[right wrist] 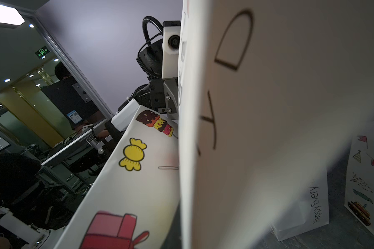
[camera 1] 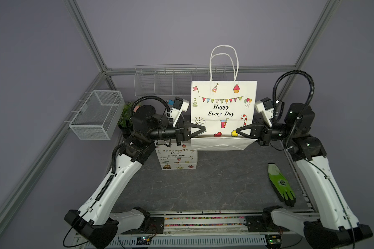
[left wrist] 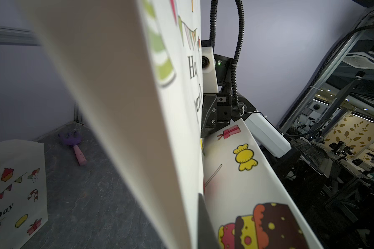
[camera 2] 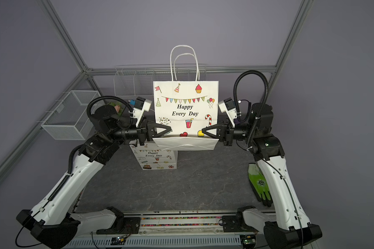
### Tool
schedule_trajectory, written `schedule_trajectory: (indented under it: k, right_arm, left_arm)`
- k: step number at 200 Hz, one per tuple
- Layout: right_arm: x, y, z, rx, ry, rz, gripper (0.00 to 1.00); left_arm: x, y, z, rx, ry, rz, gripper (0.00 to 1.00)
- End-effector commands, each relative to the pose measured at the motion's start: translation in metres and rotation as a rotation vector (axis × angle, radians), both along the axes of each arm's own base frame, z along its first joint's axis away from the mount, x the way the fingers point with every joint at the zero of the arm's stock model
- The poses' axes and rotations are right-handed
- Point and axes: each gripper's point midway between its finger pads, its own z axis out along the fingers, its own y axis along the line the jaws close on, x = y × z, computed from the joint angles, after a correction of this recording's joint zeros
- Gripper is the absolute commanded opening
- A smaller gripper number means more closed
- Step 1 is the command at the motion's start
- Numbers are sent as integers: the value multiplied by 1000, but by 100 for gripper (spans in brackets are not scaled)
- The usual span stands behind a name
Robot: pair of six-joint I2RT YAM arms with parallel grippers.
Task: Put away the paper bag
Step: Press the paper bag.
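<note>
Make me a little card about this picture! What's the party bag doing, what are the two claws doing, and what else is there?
bag: paper bag, upright, handles up, between both claws
left claw: shut on the bag's lower side edge
right claw: shut on the opposite lower edge
other bags: paper bags standing upright on the table, under the left arm
also: green glove near the right arm

Dark marbled tabletop (camera 1: 214, 183) bears a green glove (camera 1: 281, 185) and printed bags (camera 1: 177, 159).
</note>
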Motion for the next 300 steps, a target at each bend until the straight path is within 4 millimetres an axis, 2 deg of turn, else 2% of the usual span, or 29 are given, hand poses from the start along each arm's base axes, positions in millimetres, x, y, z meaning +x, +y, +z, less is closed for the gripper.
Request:
schedule_trajectory:
  k: [1,26,39,57,89,122,179,241,287,300]
  right_arm:
    - [2,1,2,-14,-27,-22,7]
    - [5,-3,4,-23,-39,-64,7]
    - [7,-7,4,-23,-37,-81,7]
    - [11,-11,4,-24,-35,-108,7]
    - [26,-21,1,-34,-18,-188,7]
    - [30,-28,5,-12,-19,-219,7]
    - [14,-24,22,48,-46,-140,7]
    - [-4,-5,22,48,-43,-12,7]
    - [-9,1,18,39,-35,31,7]
    - [-10,1,18,39,-36,37,7]
  left_arm:
    - [-3,2,4,-20,-21,-9,25]
    - [-11,6,6,-27,-43,-19,76]
    - [-15,8,8,-31,-57,-14,89]
    - [-17,14,11,-25,-85,29,98]
    - [-17,33,4,60,-132,175,100]
    - [-23,43,-2,98,-158,215,100]
    - [-8,29,-16,122,-98,173,100]
    - [12,21,-16,100,-68,216,100]
    - [1,20,1,20,-83,166,100]
    - [0,19,3,9,-80,150,95]
